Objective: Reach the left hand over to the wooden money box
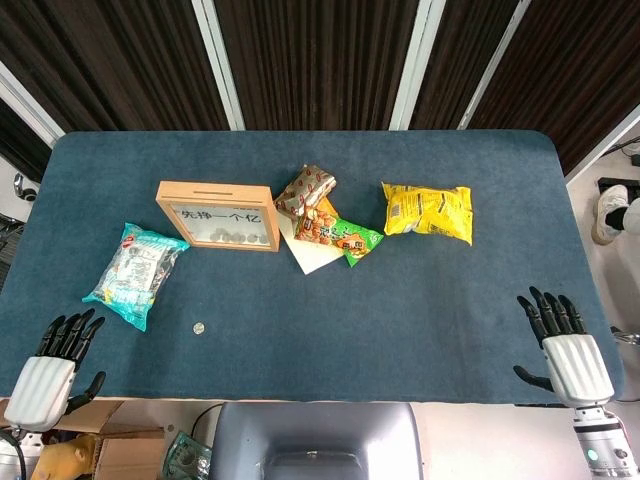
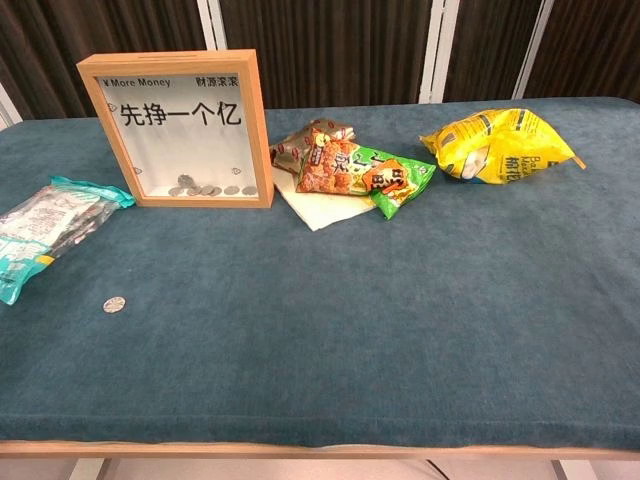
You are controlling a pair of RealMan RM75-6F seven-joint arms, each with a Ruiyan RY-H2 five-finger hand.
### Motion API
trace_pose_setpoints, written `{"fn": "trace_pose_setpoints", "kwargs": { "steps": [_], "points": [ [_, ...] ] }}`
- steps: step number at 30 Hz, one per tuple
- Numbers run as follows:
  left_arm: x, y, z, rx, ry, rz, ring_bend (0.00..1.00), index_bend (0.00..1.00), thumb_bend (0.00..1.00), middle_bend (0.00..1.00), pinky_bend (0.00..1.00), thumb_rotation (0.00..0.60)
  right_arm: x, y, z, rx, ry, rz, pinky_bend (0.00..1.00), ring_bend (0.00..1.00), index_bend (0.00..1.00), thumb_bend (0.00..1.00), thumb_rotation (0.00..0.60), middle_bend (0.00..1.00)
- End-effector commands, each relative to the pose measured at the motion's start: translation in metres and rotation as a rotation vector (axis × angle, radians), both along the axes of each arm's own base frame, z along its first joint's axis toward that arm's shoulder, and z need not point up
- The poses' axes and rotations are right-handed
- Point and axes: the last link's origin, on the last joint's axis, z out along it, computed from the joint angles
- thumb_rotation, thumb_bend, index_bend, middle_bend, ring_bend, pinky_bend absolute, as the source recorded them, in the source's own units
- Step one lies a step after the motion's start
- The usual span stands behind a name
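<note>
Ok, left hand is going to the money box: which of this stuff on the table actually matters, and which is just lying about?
Part of the job:
- left hand, open at the near table edge
- wooden money box, standing upright, coins inside

Just lying about:
- teal snack bag
- loose coin
- brown snack pack
- orange-green snack bag on a white paper
- yellow snack bag
- right hand, open

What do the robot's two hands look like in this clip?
Both match: the left hand and right hand have black fingers and thumbs on a ribbed, white-silver back shell. Below the right hand, a grey cylindrical wrist section carries a small teal spot. No sleeves show. The chest view shows neither hand.
</note>
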Motion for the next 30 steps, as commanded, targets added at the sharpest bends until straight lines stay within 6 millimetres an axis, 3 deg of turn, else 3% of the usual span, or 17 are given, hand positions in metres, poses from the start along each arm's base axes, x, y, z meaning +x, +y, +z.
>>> {"fn": "trace_pose_setpoints", "kwargs": {
  "steps": [1,5,6,7,9,10,11,12,17,20,30],
  "points": [
    [0.001,0.001,-0.002,-0.005,0.003,-0.003,0.00,0.00,0.35,0.00,0.02,0.600,0.000,-0.001,0.000,0.004,0.002,-0.003,0.00,0.00,0.00,0.14,0.600,0.00],
    [0.006,0.005,-0.012,-0.037,-0.008,-0.040,0.00,0.00,0.35,0.00,0.03,0.600,-0.001,0.000,0.002,-0.003,-0.002,-0.009,0.00,0.00,0.00,0.14,0.600,0.00],
    [0.009,0.007,-0.016,-0.031,-0.014,-0.056,0.01,0.00,0.35,0.01,0.06,0.600,-0.001,0.000,0.002,-0.008,-0.003,-0.007,0.00,0.00,0.00,0.14,0.600,0.00],
    [0.012,0.011,-0.020,-0.005,-0.028,-0.077,0.11,0.00,0.35,0.10,0.16,0.600,-0.001,0.000,0.002,-0.010,0.002,-0.006,0.00,0.00,0.00,0.14,0.600,0.00],
    [0.018,0.021,-0.038,0.065,-0.096,-0.079,0.57,0.06,0.35,0.55,0.62,0.600,0.000,0.000,0.002,-0.009,-0.003,-0.005,0.00,0.00,0.00,0.14,0.600,0.00],
    [0.019,0.025,-0.049,0.064,-0.128,-0.072,0.82,0.15,0.36,0.81,0.85,0.600,0.000,0.000,0.002,-0.012,-0.007,-0.003,0.00,0.00,0.00,0.14,0.600,0.00],
    [0.018,0.031,-0.062,0.055,-0.140,-0.064,0.96,0.25,0.36,0.96,0.98,0.600,0.000,0.000,0.002,-0.017,-0.007,-0.001,0.00,0.00,0.00,0.14,0.600,0.00],
    [0.017,0.036,-0.072,0.044,-0.126,-0.062,1.00,0.32,0.36,1.00,1.00,0.600,-0.001,-0.001,0.002,-0.018,-0.006,-0.002,0.00,0.00,0.00,0.14,0.600,0.00],
    [0.022,0.052,-0.118,-0.006,-0.080,-0.058,1.00,0.38,0.36,1.00,1.00,0.600,-0.001,-0.002,0.001,-0.015,-0.007,-0.008,0.00,0.00,0.00,0.14,0.600,0.00],
    [0.025,0.061,-0.135,-0.006,-0.034,-0.039,1.00,0.42,0.36,1.00,1.00,0.600,-0.001,-0.003,0.001,-0.015,-0.009,-0.009,0.00,0.00,0.00,0.14,0.600,0.00],
    [0.039,0.073,-0.167,-0.003,0.040,-0.039,1.00,0.42,0.37,1.00,1.00,0.600,-0.002,-0.004,0.000,0.008,0.001,-0.018,0.00,0.00,0.00,0.14,0.600,0.00]
  ]
}}
